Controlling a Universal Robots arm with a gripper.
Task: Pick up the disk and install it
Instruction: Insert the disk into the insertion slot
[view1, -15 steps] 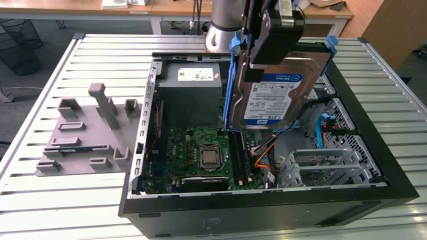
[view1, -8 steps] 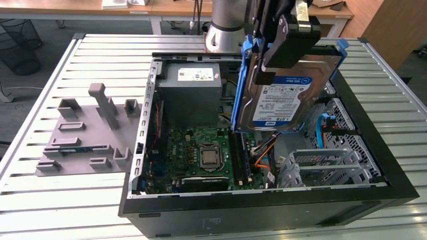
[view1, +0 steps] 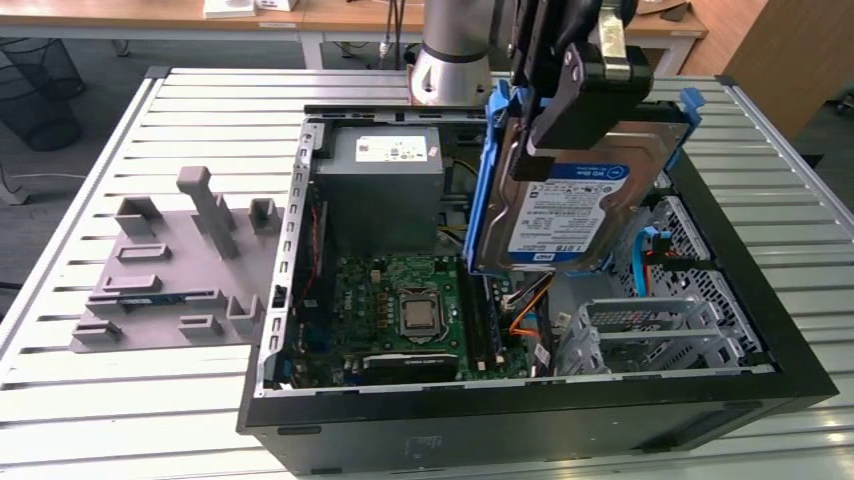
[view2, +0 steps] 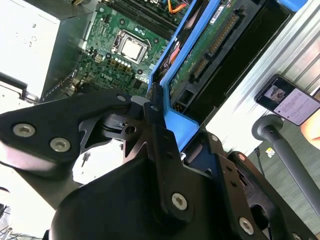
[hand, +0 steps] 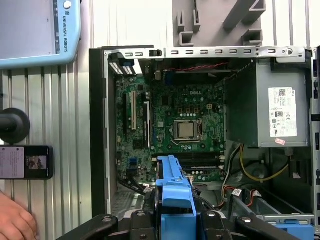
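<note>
The disk, silver with a white-and-blue label and a blue frame round its edges, hangs tilted on edge above the open case. The gripper is clamped on its upper end. Inside the case sit one motherboard and one power supply. One grey fixture lies beside the case. In the first wrist view, one hand shows near one phone.

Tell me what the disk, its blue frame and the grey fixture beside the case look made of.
The disk: apparently metal, silvery satin casing, glossy printed label.
Its blue frame: likely moulded plastic, uniform colour, slight sheen.
The grey fixture: probably plastic, matte even grey, blocky slotted shapes; metal not excluded.
</note>
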